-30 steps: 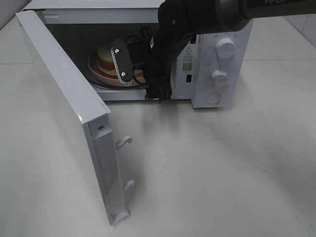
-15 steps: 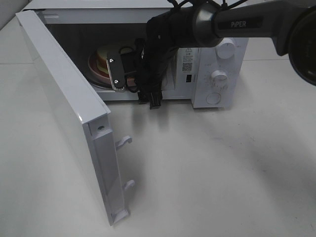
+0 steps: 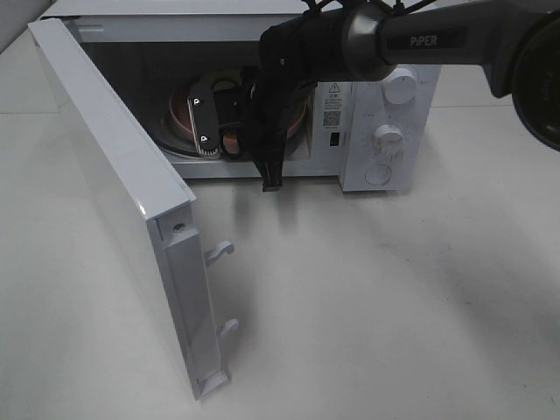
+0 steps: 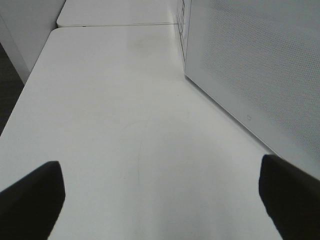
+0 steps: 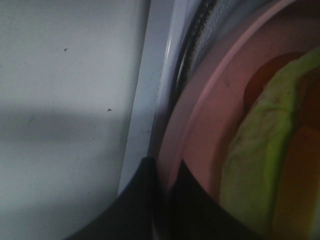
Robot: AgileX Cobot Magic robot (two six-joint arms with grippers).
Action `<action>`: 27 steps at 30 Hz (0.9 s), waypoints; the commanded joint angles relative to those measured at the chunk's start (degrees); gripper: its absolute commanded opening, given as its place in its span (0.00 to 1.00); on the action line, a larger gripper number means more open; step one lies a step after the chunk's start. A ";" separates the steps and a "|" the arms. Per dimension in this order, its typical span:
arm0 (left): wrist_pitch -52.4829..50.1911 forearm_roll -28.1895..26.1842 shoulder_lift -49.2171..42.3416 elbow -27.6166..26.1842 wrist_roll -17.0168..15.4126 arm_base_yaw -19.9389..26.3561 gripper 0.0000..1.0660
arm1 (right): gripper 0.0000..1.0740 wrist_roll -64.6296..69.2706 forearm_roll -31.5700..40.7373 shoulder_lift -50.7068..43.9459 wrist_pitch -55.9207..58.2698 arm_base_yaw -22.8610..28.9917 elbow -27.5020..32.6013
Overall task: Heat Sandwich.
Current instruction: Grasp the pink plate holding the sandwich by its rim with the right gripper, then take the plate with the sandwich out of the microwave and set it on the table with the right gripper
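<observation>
Exterior high view: one white microwave [image 3: 385, 114] on a white tabletop [image 3: 367, 306], its door [image 3: 122, 201] swung wide, two knobs on the control panel. The right arm [image 3: 385, 39] reaches into the cavity; the right gripper [image 3: 229, 122] sits over the pink plate [image 3: 179, 118] and hides most of it. The sandwich cannot be made out from here.

Right wrist view: close and blurred. The plate's rim [image 5: 200, 100] runs between two dark fingers [image 5: 145, 200], which are clamped on it. The sandwich [image 5: 265, 165] lies on the plate inside the microwave, seen only as green and yellowish filling, cut off at the edge.

Left wrist view: the left gripper [image 4: 160, 200] with fingers [image 4: 30, 200] wide apart over bare tabletop [image 4: 125, 110], beside the microwave's perforated side wall [image 4: 255, 65].
</observation>
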 commanded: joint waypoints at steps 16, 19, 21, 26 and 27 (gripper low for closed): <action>-0.52 -0.06 -1.55 0.17 -0.29 0.17 0.97 | 0.00 -6.65 1.60 -1.38 4.58 -0.29 0.00; -0.52 -0.06 -1.55 0.17 -0.29 0.17 0.97 | 0.00 -8.25 1.72 -2.23 6.13 -0.29 0.00; -0.52 -0.06 -1.55 0.17 -0.29 0.17 0.97 | 0.00 -8.82 1.78 -2.35 6.53 -0.29 0.06; -0.52 -0.06 -1.55 0.17 -0.23 0.17 0.97 | 0.00 -10.71 2.41 -4.47 4.35 -0.29 2.75; -0.52 -0.06 -1.55 0.17 -0.23 0.17 0.97 | 0.00 -11.80 2.75 -4.93 4.13 -0.29 3.72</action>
